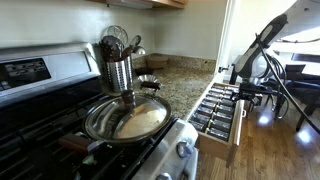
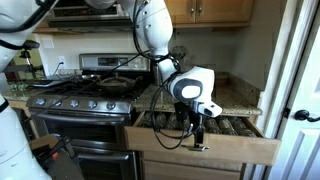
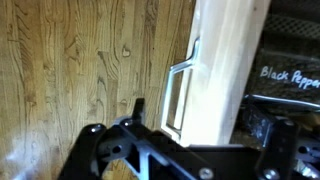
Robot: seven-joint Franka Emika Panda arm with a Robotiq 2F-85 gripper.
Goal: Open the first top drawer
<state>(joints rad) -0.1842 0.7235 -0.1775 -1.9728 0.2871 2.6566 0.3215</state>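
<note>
Hanging wide open and holding nothing, the gripper (image 2: 199, 142) sits at the front panel of the pulled-out drawer (image 2: 245, 150), near a jar (image 3: 291, 76) labelled "Black Pepper".

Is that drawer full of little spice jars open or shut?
Open. The first top drawer is pulled well out from the counter in both exterior views, its rows of spice jars exposed.

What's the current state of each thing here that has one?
first top drawer: pulled out, spice jars exposed
gripper: open, at the drawer's front, gripping nothing
pan: resting on the stove
utensil holder: upright, filled
</note>
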